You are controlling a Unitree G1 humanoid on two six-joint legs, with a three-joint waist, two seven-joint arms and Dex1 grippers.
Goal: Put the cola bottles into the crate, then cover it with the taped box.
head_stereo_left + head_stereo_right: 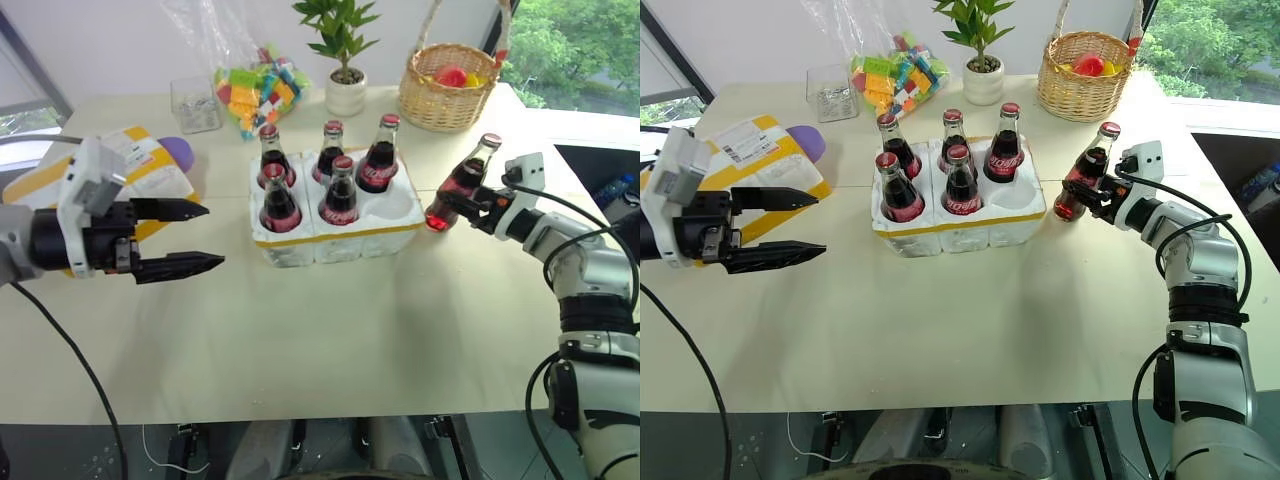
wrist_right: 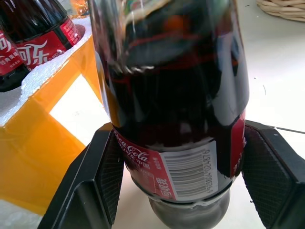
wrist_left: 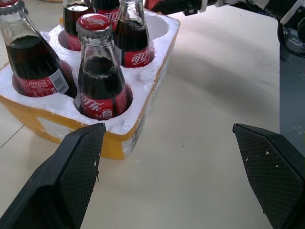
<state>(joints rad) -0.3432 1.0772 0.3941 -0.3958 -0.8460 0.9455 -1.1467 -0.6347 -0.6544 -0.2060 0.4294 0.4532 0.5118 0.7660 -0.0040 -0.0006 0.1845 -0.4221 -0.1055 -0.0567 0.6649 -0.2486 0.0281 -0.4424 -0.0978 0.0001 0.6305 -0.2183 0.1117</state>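
The crate (image 1: 300, 243), a low white foam block with a yellow band, stands mid-table. Five cola bottles (image 1: 340, 193) stand upright in its wells, and the front right well (image 1: 396, 206) is empty. Just right of the crate, my right gripper (image 1: 452, 206) is shut on a sixth cola bottle (image 1: 462, 178), which leans with its red cap up and to the right. In the right wrist view the pads (image 2: 107, 167) press both sides of that bottle's label (image 2: 190, 171). My left gripper (image 1: 213, 236) hangs open left of the crate, holding nothing. Behind it lies the taped box (image 1: 150, 165).
Along the table's far side stand a wicker basket (image 1: 448, 85) with fruit, a potted plant (image 1: 345, 85), a bag of coloured blocks (image 1: 255, 90) and a clear container (image 1: 195, 105). The table's right edge (image 1: 560, 135) runs close behind my right arm.
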